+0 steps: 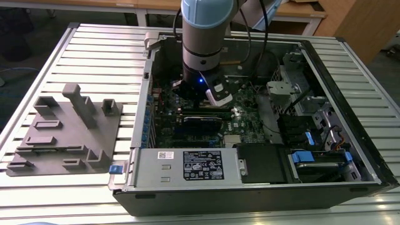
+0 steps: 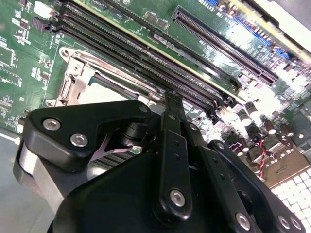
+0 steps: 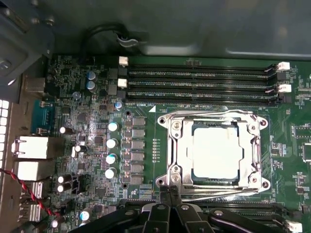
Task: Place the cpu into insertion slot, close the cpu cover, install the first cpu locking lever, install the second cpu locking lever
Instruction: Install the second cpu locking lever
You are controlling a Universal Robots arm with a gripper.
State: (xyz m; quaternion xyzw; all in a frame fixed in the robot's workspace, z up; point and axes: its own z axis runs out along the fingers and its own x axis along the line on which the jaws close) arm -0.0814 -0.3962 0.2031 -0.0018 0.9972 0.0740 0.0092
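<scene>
First wrist view: cpu (image 3: 216,154) seated under cpu cover (image 3: 177,145); jaws together, tips cut off.

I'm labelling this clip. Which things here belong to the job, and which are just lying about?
Job:
- cpu, seated in the insertion slot
- cpu cover, closed over it
- tool, at the cover's edge

Lying about:
- memory slots
- grey box
- grey fixture block

Insertion slot (image 2: 104,82) half hidden behind claw (image 2: 170,104) — cpu face glare-washed.
</scene>
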